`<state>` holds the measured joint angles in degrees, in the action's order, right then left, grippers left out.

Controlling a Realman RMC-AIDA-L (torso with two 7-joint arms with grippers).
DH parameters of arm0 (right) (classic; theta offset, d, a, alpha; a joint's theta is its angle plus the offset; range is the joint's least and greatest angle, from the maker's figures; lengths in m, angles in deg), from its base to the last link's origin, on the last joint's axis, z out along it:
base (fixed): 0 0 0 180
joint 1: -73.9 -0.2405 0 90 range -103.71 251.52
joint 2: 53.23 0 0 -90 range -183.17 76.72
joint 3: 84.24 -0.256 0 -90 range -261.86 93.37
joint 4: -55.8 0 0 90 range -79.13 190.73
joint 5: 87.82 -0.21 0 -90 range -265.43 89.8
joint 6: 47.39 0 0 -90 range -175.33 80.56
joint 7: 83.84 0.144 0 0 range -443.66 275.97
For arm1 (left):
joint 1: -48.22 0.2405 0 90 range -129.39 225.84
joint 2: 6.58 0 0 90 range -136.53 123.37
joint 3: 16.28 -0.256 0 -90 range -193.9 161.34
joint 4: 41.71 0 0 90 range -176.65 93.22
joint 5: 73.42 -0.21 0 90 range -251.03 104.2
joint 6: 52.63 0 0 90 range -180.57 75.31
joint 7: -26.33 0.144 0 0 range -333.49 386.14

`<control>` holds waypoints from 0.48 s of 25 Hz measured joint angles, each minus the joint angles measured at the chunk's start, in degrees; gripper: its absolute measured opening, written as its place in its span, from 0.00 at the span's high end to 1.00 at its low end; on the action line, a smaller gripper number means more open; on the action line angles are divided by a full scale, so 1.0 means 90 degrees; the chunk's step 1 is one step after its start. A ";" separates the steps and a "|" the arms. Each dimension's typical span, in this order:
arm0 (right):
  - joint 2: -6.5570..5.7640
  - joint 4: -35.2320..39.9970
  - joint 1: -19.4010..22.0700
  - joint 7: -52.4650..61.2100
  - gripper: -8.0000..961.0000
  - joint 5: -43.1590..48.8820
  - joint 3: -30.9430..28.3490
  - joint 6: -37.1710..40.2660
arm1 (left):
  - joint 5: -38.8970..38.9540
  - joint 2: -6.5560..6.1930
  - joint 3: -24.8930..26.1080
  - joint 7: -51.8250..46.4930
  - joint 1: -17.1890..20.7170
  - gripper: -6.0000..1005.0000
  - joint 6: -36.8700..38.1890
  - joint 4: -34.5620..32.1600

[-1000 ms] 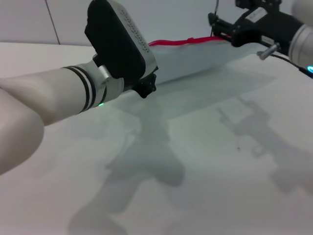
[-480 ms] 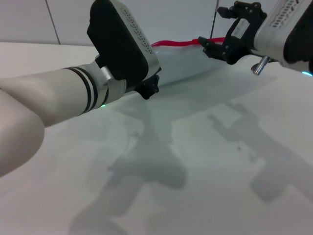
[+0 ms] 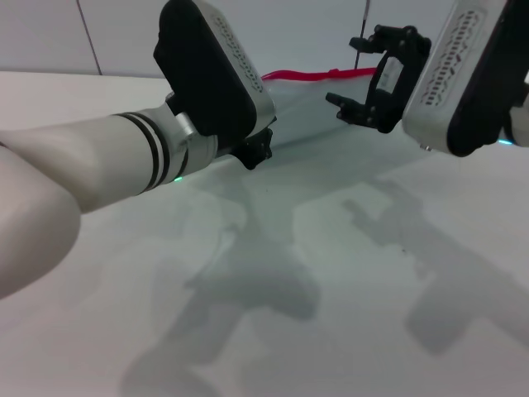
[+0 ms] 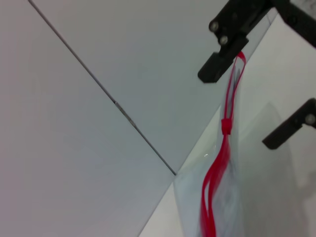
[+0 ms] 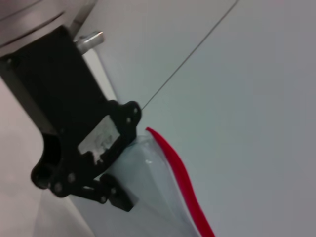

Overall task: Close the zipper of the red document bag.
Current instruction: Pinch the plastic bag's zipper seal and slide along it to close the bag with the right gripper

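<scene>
both grippers are at the red document bag (image 3: 331, 107), which is held up above the far side of the white table (image 3: 347, 314), with its zipper (image 3: 307, 75) along the far edge by the wall. right gripper (image 3: 364, 76) hangs over the bag's right end, fingers spread wide apart and holding nothing. left gripper (image 3: 252, 149) is at the bag's left end, mostly hidden behind its own arm; it is pinching the bag there. from the left wrist, the zipper's two red strips gape apart near the camera and meet at a small red slider (image 4: 225, 126).
</scene>
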<state>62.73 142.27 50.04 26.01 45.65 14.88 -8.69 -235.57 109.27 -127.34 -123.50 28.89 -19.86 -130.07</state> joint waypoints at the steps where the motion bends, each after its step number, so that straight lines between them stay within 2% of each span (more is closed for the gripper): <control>1: -0.0003 -0.0042 -0.0036 -0.0015 0.28 0.0024 0.0027 0.0000 | 0.0000 0.0004 -0.0001 0.0014 -0.0001 0.94 0.0001 0.0009; 7: -0.0001 -0.0317 -0.0238 -0.0022 0.29 0.0230 0.0136 -0.0029 | 0.0000 0.0014 -0.0079 0.0070 -0.0036 0.94 0.0005 0.0035; 12: 0.0002 -0.0380 -0.0307 -0.0022 0.33 0.0263 0.0149 -0.0030 | 0.0000 0.0016 -0.0082 0.0082 -0.0039 0.94 0.0010 0.0047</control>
<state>62.75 138.85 47.28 25.81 48.02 16.22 -8.95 -235.57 109.42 -128.07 -122.77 28.54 -19.77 -129.65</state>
